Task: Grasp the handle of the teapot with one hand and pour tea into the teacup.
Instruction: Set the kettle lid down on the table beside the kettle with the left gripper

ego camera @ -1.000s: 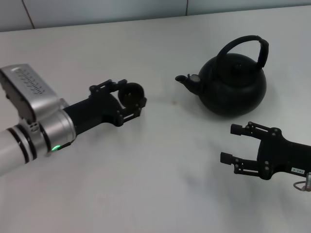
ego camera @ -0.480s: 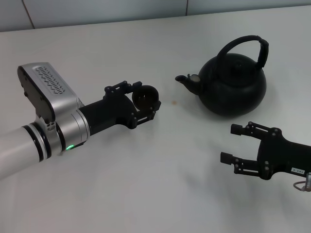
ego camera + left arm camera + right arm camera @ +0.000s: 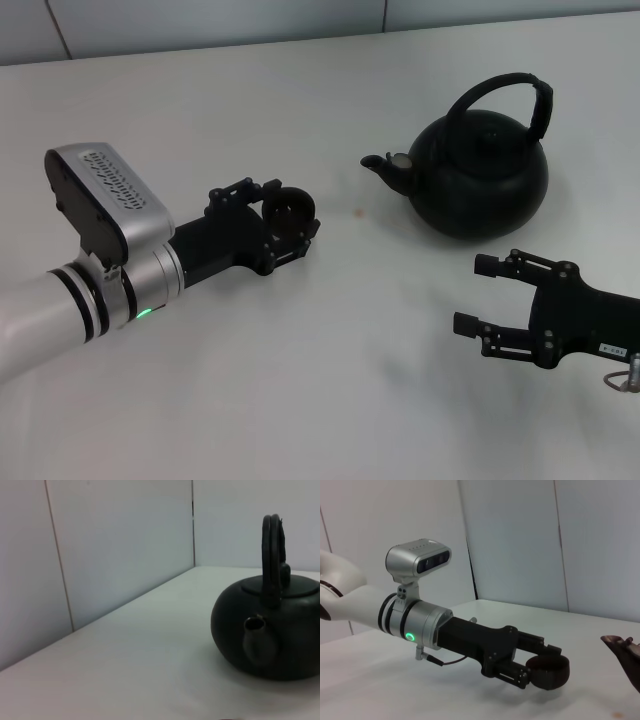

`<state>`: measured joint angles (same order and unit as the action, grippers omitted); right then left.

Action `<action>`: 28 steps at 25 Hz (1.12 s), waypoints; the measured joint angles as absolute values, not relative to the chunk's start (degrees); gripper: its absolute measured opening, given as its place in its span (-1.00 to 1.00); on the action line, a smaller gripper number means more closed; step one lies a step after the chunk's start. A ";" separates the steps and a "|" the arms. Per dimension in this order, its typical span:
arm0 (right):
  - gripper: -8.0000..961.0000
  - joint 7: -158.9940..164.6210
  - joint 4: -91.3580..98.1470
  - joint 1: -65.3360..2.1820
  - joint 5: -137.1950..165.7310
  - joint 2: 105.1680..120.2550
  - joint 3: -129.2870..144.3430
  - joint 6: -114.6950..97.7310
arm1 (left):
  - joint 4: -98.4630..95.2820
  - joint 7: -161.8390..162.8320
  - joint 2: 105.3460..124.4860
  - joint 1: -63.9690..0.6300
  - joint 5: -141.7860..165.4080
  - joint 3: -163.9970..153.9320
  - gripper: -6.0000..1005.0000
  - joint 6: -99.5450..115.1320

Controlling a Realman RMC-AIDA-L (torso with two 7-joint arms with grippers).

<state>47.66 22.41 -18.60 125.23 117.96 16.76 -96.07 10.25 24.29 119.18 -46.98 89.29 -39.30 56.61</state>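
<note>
The matte black teapot (image 3: 480,175) stands at the right rear of the table, its spout (image 3: 385,167) pointing left and its arched handle (image 3: 505,92) upright. The left wrist view shows the teapot (image 3: 280,630) and handle (image 3: 273,555) close ahead. My left gripper (image 3: 292,222) is shut on the small dark teacup (image 3: 289,205), left of the spout and low over the table. From the right wrist I see the teacup (image 3: 549,672) between the left gripper's fingers (image 3: 512,672). My right gripper (image 3: 478,296) stands open in front of the teapot, apart from it. No tea shows.
The white table (image 3: 330,380) runs back to a pale panelled wall (image 3: 120,545). My left arm's silver wrist camera housing (image 3: 105,200) rises over the table's left side. The teapot's spout tip (image 3: 620,647) shows at the edge of the right wrist view.
My left gripper carried the teacup to the right toward the teapot's spout, then eased slightly back and down while its wrist turned. The right arm and the teapot stayed still.
</note>
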 joint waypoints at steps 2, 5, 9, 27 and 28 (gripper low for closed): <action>0.69 47.66 22.41 -18.61 125.23 117.95 16.75 -96.00 | 10.41 24.23 119.18 -46.97 89.30 -39.27 0.50 56.41; 0.69 47.66 22.41 -18.63 125.23 117.91 16.74 -95.98 | 10.77 24.17 119.18 -47.01 89.30 -39.19 0.51 55.83; 0.69 47.67 22.41 -18.64 125.23 117.84 16.71 -95.97 | 11.09 24.12 119.18 -47.10 89.30 -39.11 0.52 55.18; 0.69 47.46 22.41 -18.45 125.33 117.95 16.66 -96.05 | 12.57 22.68 119.18 -47.14 89.30 -36.56 0.56 52.95; 0.69 47.46 22.41 -18.45 125.33 117.95 16.66 -96.05 | 12.57 22.67 119.18 -47.03 89.30 -36.32 0.56 53.00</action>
